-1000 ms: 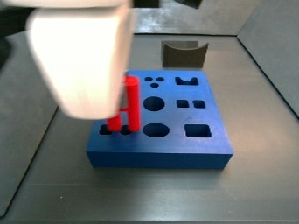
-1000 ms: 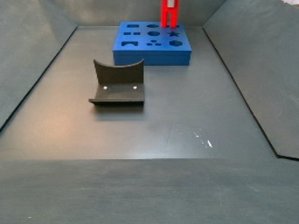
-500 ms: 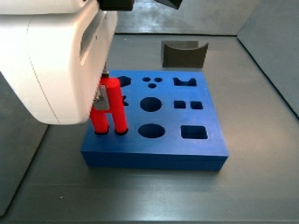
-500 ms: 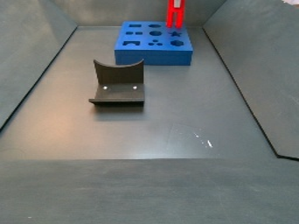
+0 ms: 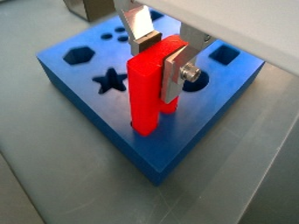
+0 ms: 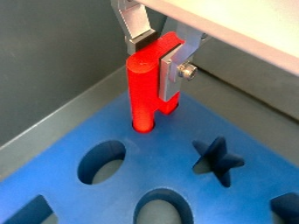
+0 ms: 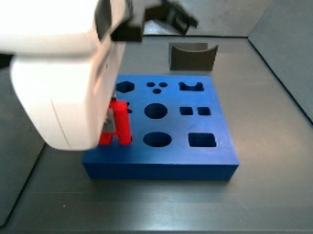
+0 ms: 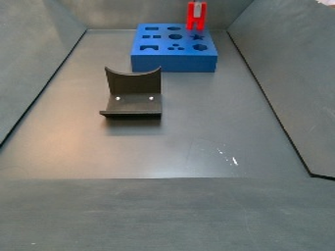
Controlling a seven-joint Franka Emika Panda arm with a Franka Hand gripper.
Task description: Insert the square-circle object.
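Observation:
The square-circle object (image 5: 145, 94) is a glossy red peg, upright in both wrist views (image 6: 143, 87). My gripper (image 5: 162, 59) is shut on its upper part, one silver finger (image 6: 174, 68) on each side. The peg's lower end is inside a hole near a corner of the blue block (image 5: 87, 83), which has several shaped holes (image 6: 211, 188). In a side view my white gripper body hides part of the peg (image 7: 119, 123) at the block's (image 7: 171, 151) left edge. In a side view the peg (image 8: 195, 15) stands on the far block (image 8: 170, 51).
The dark fixture (image 8: 131, 93) stands on the grey floor in front of the block, and behind it in a side view (image 7: 192, 55). Grey walls (image 8: 39, 59) close in the floor on the sides.
My gripper has moved down with the red peg. Less of the peg shows above the blue block than before, and its lower end now sits in the hole.

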